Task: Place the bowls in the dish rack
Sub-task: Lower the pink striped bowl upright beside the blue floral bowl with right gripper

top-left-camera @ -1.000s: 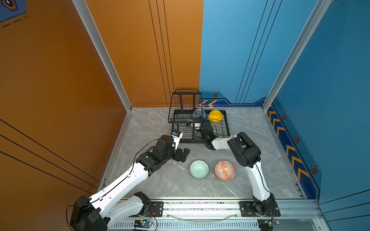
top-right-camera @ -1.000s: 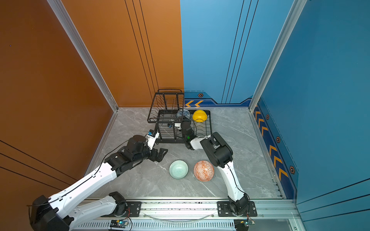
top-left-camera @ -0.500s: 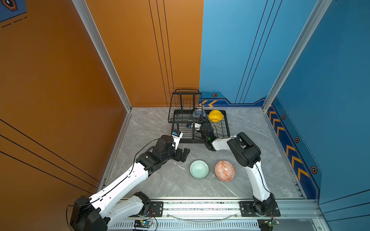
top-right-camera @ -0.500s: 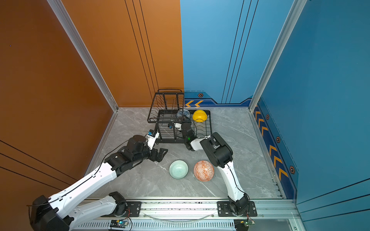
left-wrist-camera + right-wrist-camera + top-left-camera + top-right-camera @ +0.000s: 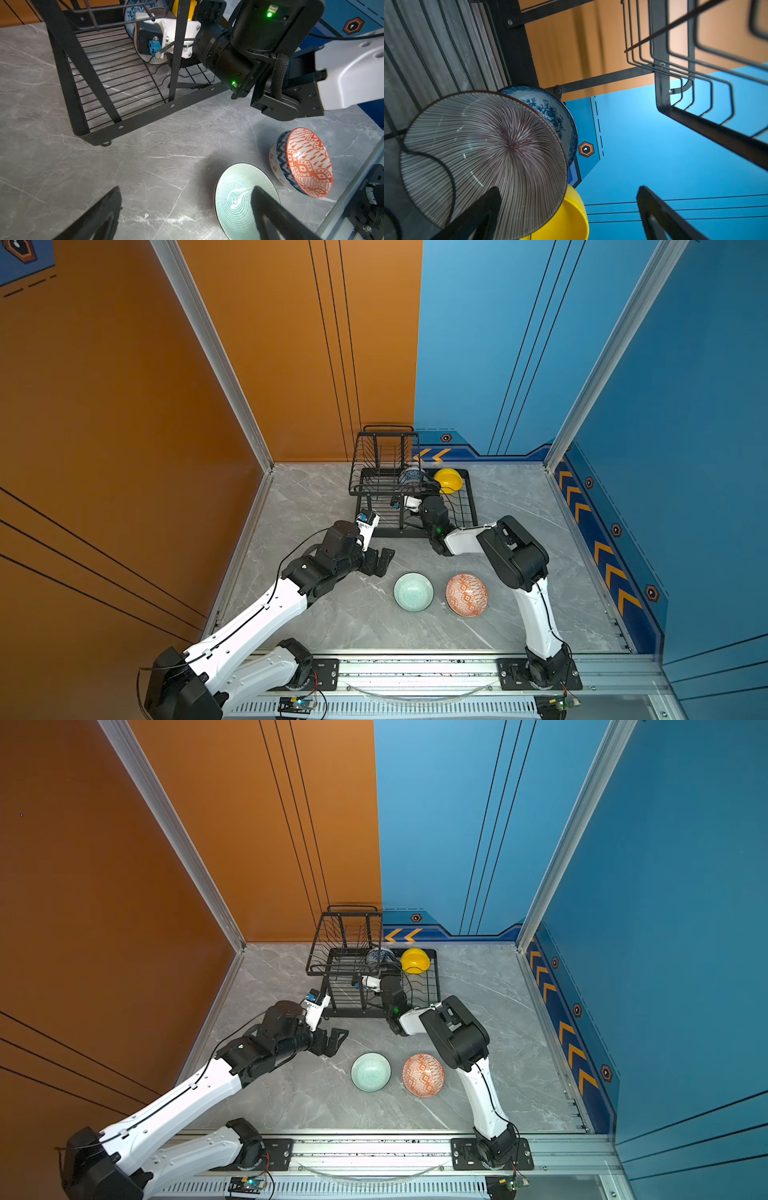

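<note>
The black wire dish rack (image 5: 376, 526) (image 5: 332, 1011) stands at the back of the floor. In it a pinkish radial-striped bowl (image 5: 483, 149) (image 5: 154, 60) stands on edge against a blue-white floral bowl (image 5: 550, 108) (image 5: 411, 476), with a yellow bowl (image 5: 448, 480) (image 5: 566, 220) beside them. My right gripper (image 5: 569, 189) is inside the rack, open; one finger (image 5: 481, 209) shows in front of the striped bowl's rim. A mint green bowl (image 5: 413, 591) (image 5: 234, 199) and an orange-white bowl (image 5: 466, 594) (image 5: 307, 162) lie on the floor. My left gripper (image 5: 380, 562) (image 5: 187, 189) hovers open and empty beside the mint bowl.
The rack's raised upper basket (image 5: 384, 460) hangs over my right wrist (image 5: 432, 510). Orange and blue walls close in the grey marble floor (image 5: 316, 510). The mounting rail (image 5: 415, 672) runs along the front edge.
My right gripper has opened wide and let go of the striped bowl, which now stands in the rack. The left arm has not moved.
</note>
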